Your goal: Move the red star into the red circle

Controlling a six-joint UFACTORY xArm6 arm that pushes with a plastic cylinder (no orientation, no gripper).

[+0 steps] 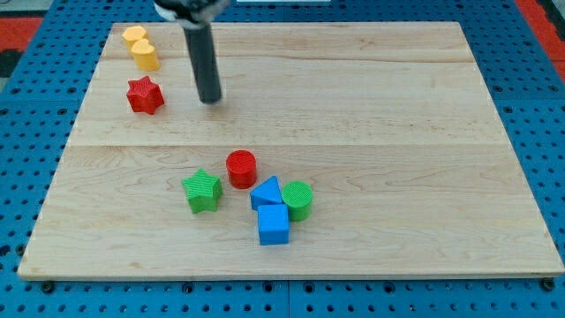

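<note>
No jaws on this arm, only a dark rod; my tip [210,100] down on the counter [371,115], just to the view's right of the red star [145,94], not touching it. Red circle [241,168] well apart, toward the view's bottom, beside green star [203,191], blue triangle [266,192], blue cube [273,223], green cylinder [297,200]. Two yellow blocks [140,47] above the red star.
</note>
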